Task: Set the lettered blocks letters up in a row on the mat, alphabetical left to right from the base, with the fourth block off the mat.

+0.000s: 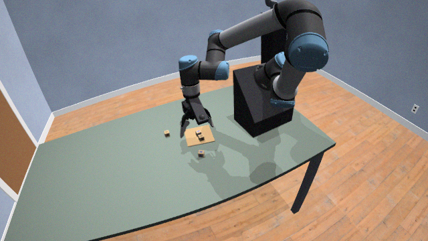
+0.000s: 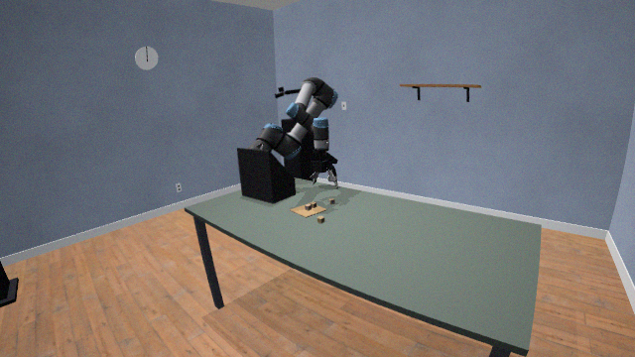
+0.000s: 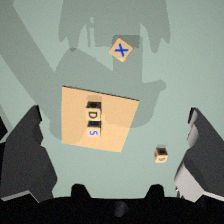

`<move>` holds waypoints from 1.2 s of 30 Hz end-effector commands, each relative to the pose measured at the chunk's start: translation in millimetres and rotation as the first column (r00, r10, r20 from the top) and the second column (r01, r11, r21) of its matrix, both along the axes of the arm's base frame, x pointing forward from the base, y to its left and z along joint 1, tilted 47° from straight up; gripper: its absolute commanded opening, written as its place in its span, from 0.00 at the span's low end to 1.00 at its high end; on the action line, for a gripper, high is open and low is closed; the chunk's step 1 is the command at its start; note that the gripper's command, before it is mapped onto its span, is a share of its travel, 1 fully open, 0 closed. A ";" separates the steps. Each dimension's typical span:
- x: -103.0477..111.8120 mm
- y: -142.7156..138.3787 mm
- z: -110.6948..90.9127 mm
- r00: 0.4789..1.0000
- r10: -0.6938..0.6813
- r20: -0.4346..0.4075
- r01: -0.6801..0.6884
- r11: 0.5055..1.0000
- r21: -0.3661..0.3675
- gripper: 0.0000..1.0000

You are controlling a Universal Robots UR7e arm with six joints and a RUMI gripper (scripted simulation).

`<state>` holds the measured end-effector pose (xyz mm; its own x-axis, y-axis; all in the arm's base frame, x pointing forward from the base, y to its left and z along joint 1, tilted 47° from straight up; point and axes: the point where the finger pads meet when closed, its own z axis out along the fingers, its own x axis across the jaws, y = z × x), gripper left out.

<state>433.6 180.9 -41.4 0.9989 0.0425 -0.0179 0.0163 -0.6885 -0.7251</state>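
Mat (image 1: 208, 138) (image 2: 301, 211) (image 3: 75, 134) bears two blocks, apparently D and S.

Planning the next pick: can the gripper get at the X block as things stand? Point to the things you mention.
Probably yes: the gripper (image 1: 197, 128) (image 3: 115, 107) is open, and the X block (image 1: 200, 153) (image 3: 121, 49) sits off the mat with no block against it.

The arm (image 1: 249, 29) (image 2: 308, 91) holds its open jaws (image 1: 196, 131) (image 2: 325, 185) above the bench (image 1: 100, 187) (image 2: 422, 263) (image 3: 175, 40); two blocks sit on the mat (image 1: 208, 140) (image 2: 302, 212) (image 3: 75, 135), one block (image 1: 200, 153) (image 2: 320, 219) (image 3: 121, 49) lies nearer the camera, another (image 1: 166, 133) (image 2: 332, 201) (image 3: 161, 155) farther back, off the mat
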 end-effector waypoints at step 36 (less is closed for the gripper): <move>-5.2 13.1 12.2 0.595 0.538 0.598 -0.568 0.807 -0.161 1.00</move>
<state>428.4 193.1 -30.5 0.6703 0.5312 0.5183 0.7409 -0.4386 -0.5087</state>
